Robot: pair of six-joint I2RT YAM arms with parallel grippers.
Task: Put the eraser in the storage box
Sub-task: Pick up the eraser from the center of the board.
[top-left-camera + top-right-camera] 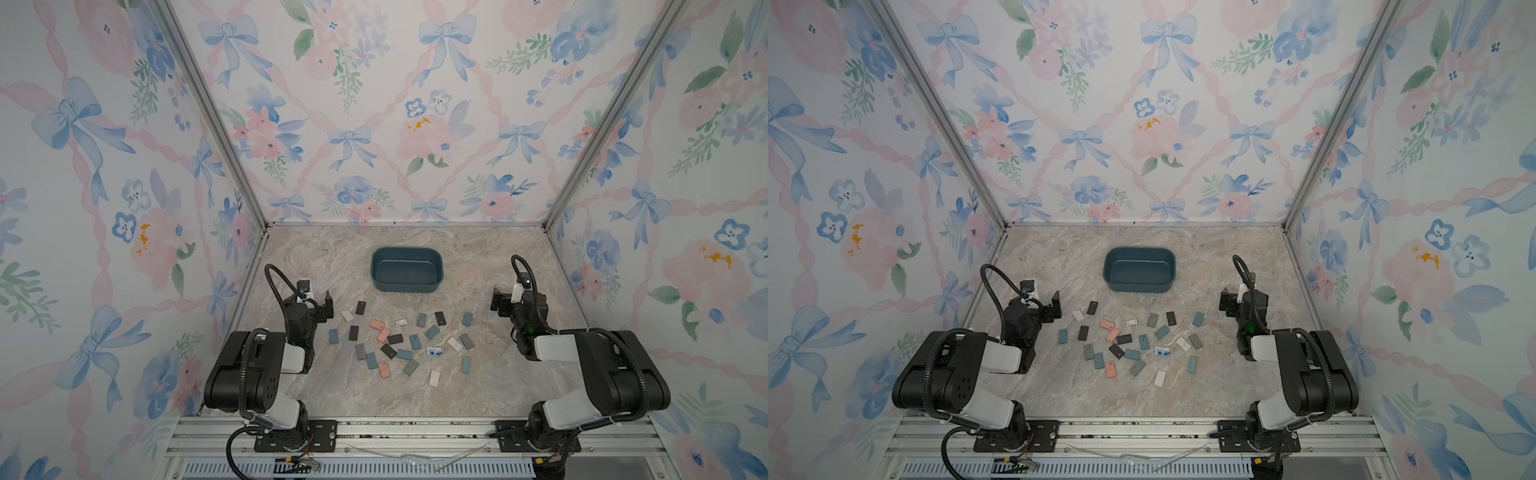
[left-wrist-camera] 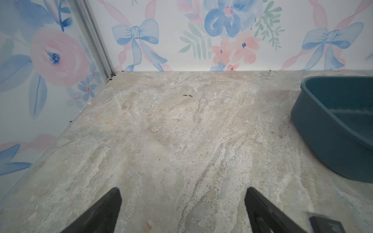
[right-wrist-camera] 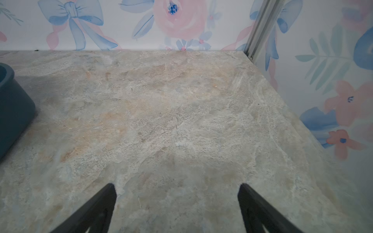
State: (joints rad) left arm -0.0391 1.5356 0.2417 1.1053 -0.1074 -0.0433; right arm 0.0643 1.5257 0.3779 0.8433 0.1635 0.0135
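A: Pose of the arms?
B: The left arm [image 1: 257, 374] and the right arm [image 1: 602, 374] are recorded folded at either side of the tabletop [image 1: 478, 257]. Elbows are raised, wrists lowered and aimed toward the back wall [image 1: 374, 124].
A: End effectors?
B: The left end effector [image 2: 182, 189] is held wide open and empty above bare tabletop. The same is noted for the right end effector [image 3: 177, 185].
A: Erasers?
B: The erasers [image 1: 384, 333] are found scattered flat on the tabletop between the two arms. One dark eraser [image 1: 360, 307] is seen near the left end effector, untouched.
A: Storage box?
B: The storage box [image 1: 405, 288] is set beyond the scatter, toward the back wall, well apart from both end effectors.
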